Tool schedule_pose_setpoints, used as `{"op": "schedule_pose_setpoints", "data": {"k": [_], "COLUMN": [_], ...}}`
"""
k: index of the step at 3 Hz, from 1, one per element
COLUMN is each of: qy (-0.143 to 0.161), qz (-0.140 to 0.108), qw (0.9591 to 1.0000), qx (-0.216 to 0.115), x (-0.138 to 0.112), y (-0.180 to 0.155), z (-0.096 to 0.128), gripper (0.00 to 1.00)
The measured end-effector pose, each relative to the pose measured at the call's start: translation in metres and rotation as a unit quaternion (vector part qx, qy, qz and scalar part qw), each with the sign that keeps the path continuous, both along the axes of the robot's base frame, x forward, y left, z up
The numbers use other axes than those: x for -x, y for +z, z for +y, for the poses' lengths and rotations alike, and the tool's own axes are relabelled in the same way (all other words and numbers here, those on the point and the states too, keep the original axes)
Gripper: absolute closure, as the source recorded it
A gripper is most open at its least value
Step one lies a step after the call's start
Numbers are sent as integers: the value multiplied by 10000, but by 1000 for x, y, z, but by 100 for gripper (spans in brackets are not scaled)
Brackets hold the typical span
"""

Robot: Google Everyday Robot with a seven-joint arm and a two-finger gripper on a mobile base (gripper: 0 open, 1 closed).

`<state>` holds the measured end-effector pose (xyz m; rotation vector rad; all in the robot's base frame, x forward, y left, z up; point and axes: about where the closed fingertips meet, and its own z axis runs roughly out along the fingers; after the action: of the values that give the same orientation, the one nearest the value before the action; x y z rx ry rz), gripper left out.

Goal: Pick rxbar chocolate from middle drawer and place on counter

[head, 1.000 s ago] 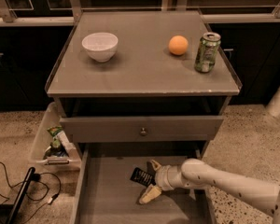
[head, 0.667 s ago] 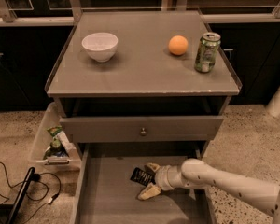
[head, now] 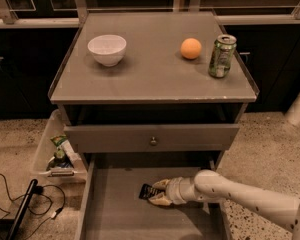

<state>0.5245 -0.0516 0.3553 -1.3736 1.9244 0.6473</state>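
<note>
A: Gripper (head: 159, 193), where's it at?
B: Low in the open drawer (head: 115, 211), right of centre. Arm (head: 245, 198) comes in from the near right, over the drawer's right wall.
A: Open or closed?
B: Clamped on the bar (head: 145, 191), looks like. Fingers (head: 160, 184) sit one on the far side & one on the near side of the bar's right end, seem pressed on it.
A: Bar's pos?
B: On the drawer floor, mid, black, left end sticking out past the fingertips. Can't tell if it's lifted or flat.
A: Counter (head: 155, 81)?
B: Bowl (head: 107, 49) far left, white. Orange (head: 191, 48) far right, can (head: 222, 56) just right of it, upright, near the right rim. All apart from each other.
A: Other stuff?
B: Shut drawer front (head: 115, 138) w/ round knob (head: 153, 141) just above the open drawer. Left on the floor: pale bin (head: 42, 156) w/ packets in it, black cables (head: 10, 194) nearer.
</note>
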Motion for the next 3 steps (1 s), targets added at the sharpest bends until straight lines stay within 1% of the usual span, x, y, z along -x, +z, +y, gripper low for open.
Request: {"op": "schedule_pose_setpoints", "data": {"k": [1, 2, 3], "qy": [0, 1, 6], "qz": [0, 1, 15], "qw": [10000, 10000, 10000], "qx": [0, -1, -8], "x": [0, 0, 1], "y": [0, 0, 0], "z": [0, 0, 1], "gripper": [88, 100, 100]}}
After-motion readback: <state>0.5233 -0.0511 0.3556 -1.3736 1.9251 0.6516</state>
